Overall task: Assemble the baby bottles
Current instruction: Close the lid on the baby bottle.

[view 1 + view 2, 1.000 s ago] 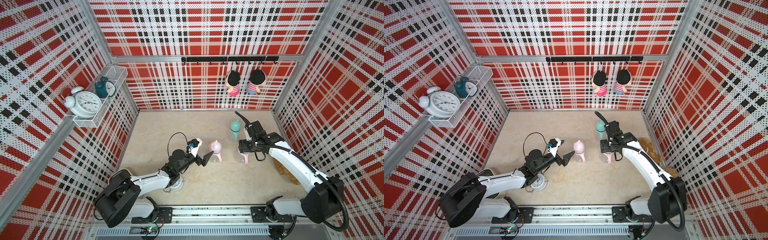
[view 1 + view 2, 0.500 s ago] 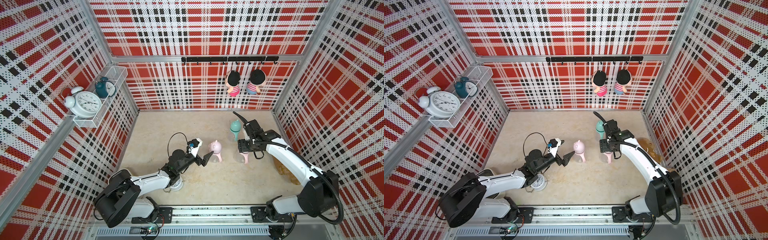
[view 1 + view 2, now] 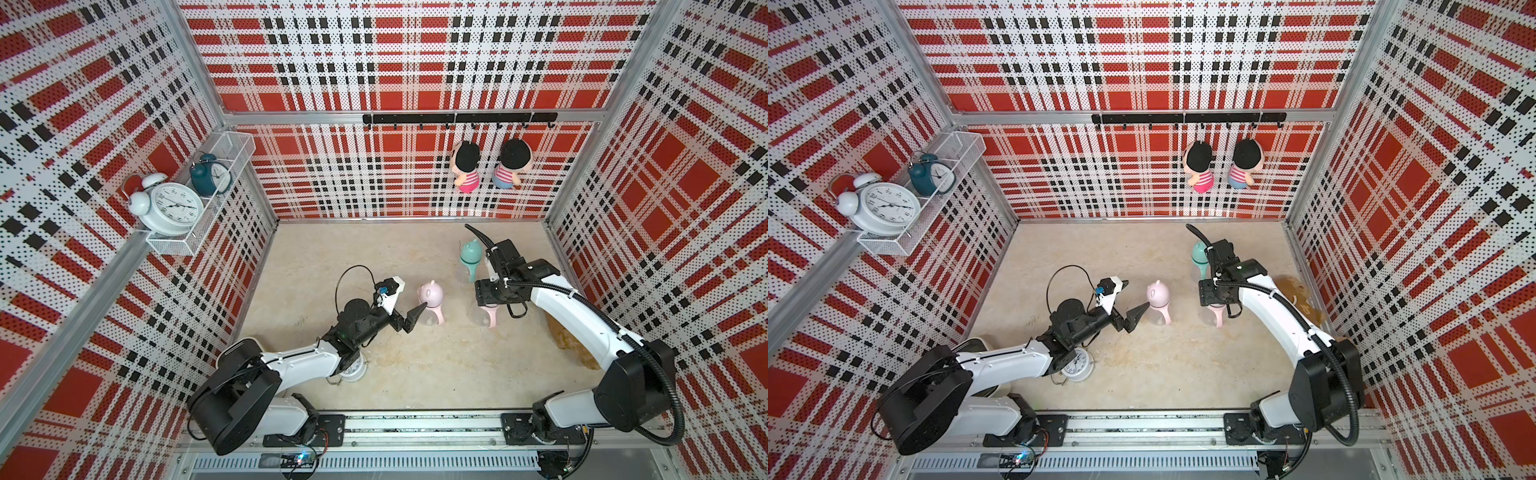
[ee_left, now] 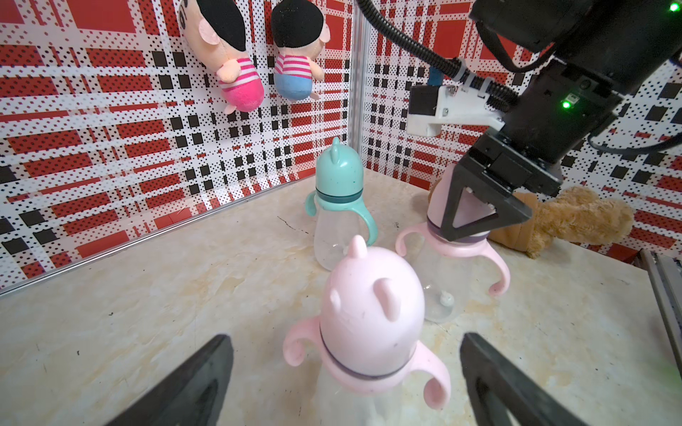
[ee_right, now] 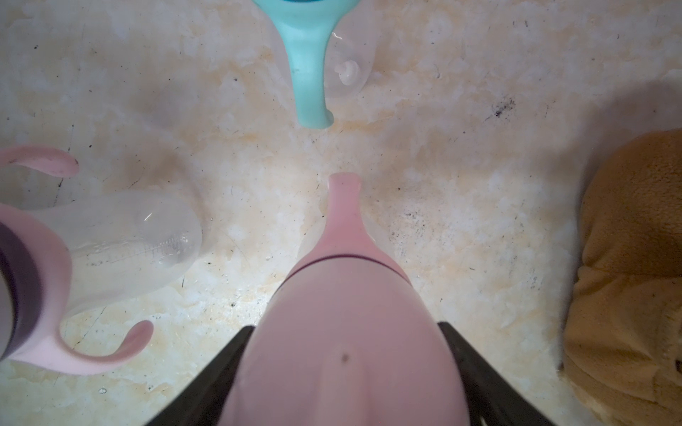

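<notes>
— Where do the bottles stand?

— All three are upright on the desk (image 3: 374,257), each with its handled ring and eared cap on. The centre pink bottle (image 3: 431,299) is in the middle. The second pink bottle (image 3: 489,316) is at its 3 o'clock, a little apart. The teal bottle (image 3: 470,257) is near the second one, at about its 11 o'clock, towards the back wall.

— And the left tool (image 4: 344,336)?

— Released and grasping nothing, its jaws spread wide. In both top views it comes in low from the centre pink bottle's 8 o'clock, and one dark fingertip (image 3: 422,307) is just beside the clear body. I can't tell whether it touches.

— The right tool (image 5: 345,326)?

— It reaches down from above and is clenched on the dome cap (image 5: 347,287) of the second pink bottle. The right wrist view shows a black finger (image 5: 236,350) pressed against each side of the cap.

— Anything else on the desk?

— A brown plush toy (image 4: 575,217) lies at the second bottle's 4 o'clock, by the side wall. A small white clock (image 3: 1077,365) lies under the left arm, at the centre bottle's 7 o'clock.
</notes>
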{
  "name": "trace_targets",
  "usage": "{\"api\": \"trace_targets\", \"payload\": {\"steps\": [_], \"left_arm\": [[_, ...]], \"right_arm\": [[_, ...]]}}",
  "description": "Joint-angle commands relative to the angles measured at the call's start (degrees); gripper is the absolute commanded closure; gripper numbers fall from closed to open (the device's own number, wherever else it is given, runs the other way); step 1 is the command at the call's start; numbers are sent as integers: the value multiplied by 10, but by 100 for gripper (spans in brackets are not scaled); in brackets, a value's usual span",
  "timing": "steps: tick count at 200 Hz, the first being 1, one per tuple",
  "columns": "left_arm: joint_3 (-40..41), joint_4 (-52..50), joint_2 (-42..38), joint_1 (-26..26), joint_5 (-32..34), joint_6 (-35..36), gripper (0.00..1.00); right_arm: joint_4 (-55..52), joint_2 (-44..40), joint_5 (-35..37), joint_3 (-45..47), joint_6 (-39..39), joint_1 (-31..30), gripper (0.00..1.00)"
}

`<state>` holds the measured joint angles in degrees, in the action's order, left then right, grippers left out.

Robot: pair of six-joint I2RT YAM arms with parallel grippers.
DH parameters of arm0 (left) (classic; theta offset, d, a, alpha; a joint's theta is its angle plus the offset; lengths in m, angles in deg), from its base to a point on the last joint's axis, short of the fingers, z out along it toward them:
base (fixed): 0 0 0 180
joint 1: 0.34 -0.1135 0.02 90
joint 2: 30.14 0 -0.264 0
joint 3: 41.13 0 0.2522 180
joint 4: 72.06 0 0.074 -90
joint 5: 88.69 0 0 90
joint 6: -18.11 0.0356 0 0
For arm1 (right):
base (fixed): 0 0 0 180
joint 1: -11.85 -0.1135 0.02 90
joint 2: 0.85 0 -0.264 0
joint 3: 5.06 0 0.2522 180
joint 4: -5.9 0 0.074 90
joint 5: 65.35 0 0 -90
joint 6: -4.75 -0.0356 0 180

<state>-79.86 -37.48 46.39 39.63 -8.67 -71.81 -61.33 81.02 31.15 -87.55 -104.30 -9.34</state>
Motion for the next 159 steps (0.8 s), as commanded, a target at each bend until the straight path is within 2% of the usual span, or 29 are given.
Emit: {"api": "trace_targets", "payload": {"steps": [1,77,121,159], "left_arm": [[-13,3,3,3,1,3,2],[-12,2,2,4,4,0,2],[-18,-4,-9,-5,3,-13,2],[-68,-43,-22,-41,10,-41,2]], "right_arm": [[-10,6,10,-15,4,4,23],[-6,11,-2,-44,10,4,21],[2,-19,-1,-70,13,4,12],[38,-63,44,-90,11,9,6]]}}
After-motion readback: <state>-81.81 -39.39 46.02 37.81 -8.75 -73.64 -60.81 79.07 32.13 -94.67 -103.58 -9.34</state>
